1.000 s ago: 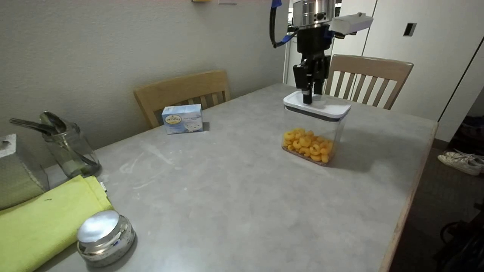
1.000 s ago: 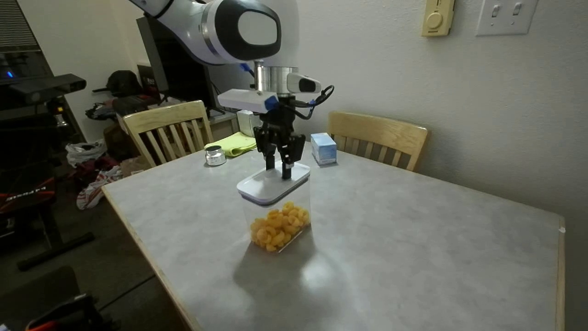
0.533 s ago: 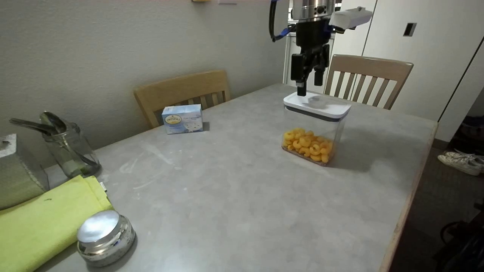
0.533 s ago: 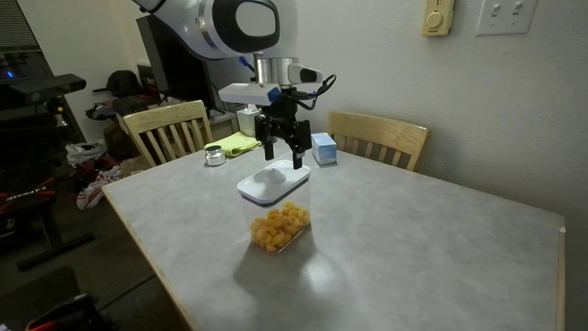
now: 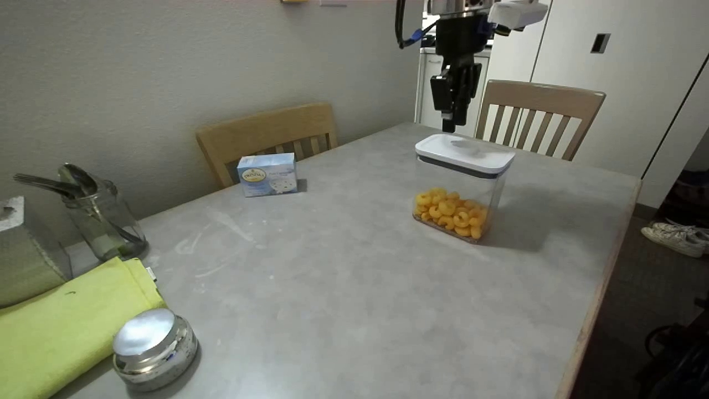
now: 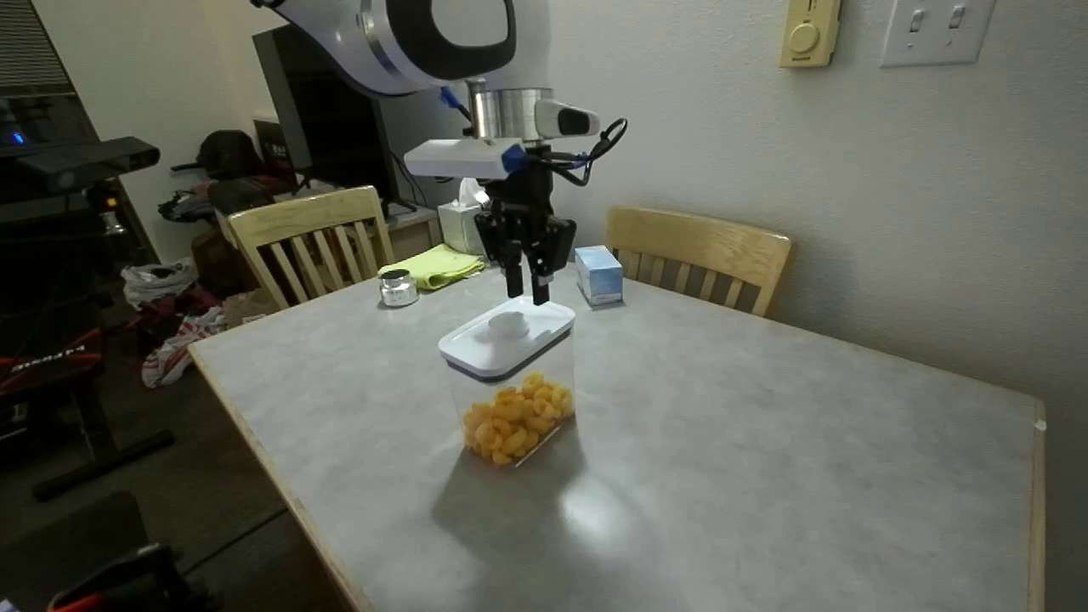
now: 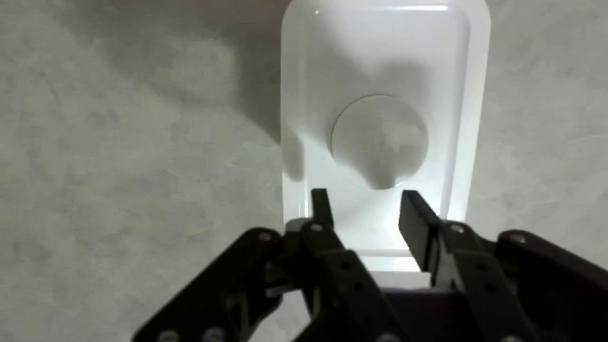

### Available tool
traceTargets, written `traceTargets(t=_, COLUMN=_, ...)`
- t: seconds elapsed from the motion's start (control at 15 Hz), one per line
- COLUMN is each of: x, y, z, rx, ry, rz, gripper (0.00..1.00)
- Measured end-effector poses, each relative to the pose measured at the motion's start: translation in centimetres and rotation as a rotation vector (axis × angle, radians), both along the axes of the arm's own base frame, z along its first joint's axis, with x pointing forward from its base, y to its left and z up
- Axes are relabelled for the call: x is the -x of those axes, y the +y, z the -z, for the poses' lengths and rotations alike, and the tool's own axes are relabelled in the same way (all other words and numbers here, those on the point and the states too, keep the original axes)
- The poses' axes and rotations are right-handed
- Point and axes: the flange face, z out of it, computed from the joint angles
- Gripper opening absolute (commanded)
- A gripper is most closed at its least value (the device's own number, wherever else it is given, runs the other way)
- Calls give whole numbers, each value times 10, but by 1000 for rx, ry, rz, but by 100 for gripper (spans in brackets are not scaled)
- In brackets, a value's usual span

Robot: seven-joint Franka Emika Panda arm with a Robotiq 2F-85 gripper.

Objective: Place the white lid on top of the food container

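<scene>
The white lid (image 5: 481,158) lies flat on top of the clear food container (image 5: 443,180), which holds yellow-orange pasta-like pieces. In an exterior view the lid (image 6: 474,347) also sits level on the container (image 6: 481,393), with a round knob raised at its centre. In the wrist view the lid (image 7: 384,142) fills the middle and hides the container below it. My gripper (image 5: 453,126) is above the lid, apart from it. In an exterior view the gripper (image 6: 528,294) is partly open with nothing between its fingers. In the wrist view a gap shows between the fingertips (image 7: 365,194).
On the grey table (image 5: 332,288) stand a blue-white tea box (image 5: 268,176), a shiny metal jar (image 5: 155,349), a folded yellow-green cloth (image 5: 77,327), a glass jar with cutlery (image 5: 108,221) and a tissue box (image 5: 27,249). Wooden chairs stand at the table's edges.
One second ago the fingers were down at the lid's knob. They spread wide and rose off it, then rose further and came closer together. The lid and container have stayed put.
</scene>
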Motion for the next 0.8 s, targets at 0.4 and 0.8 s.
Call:
traceTargets(t=0.4, x=5, y=-6, z=4, rx=-4, ry=35, rz=3, gripper=0)
traceTargets(t=0.8, x=18, y=-7, z=12, rx=-24, ry=139, rz=-12, gripper=0)
